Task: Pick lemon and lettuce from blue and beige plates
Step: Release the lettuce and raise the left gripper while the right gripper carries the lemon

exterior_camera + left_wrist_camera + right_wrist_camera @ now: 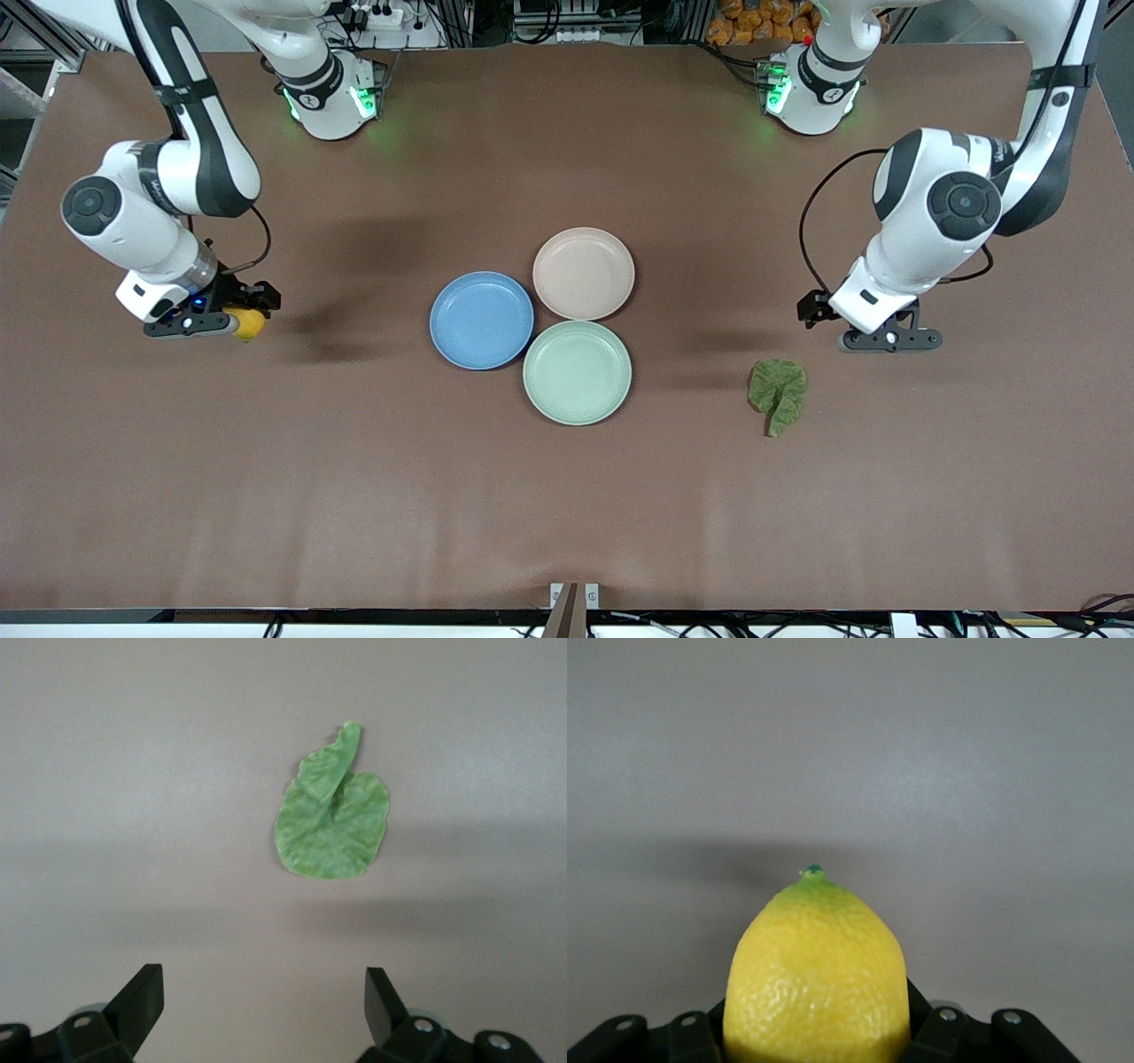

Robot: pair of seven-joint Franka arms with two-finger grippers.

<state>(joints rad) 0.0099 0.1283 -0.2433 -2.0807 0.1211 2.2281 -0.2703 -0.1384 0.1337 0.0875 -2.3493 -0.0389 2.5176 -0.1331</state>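
The lettuce (pixel 778 394) lies flat on the tabletop (pixel 354 496), nearest the front camera. The left claw (pixel 264 1010) hangs spread over bare tabletop beside it. The right claw (pixel 232 317) pinches the lemon (pixel 818 979); its wrist view shows the green tip. The blue plate (pixel 481 320), beige plate (pixel 584 273) and mint plate (pixel 577 372) cluster mid-table.

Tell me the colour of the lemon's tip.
Green, fading into the yellow skin of the lemon; it shows best in the right wrist view.

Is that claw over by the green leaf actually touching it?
Apart. The left wrist view shows the left gripper open, with bare table between its fingertips and the lettuce; the front view agrees.
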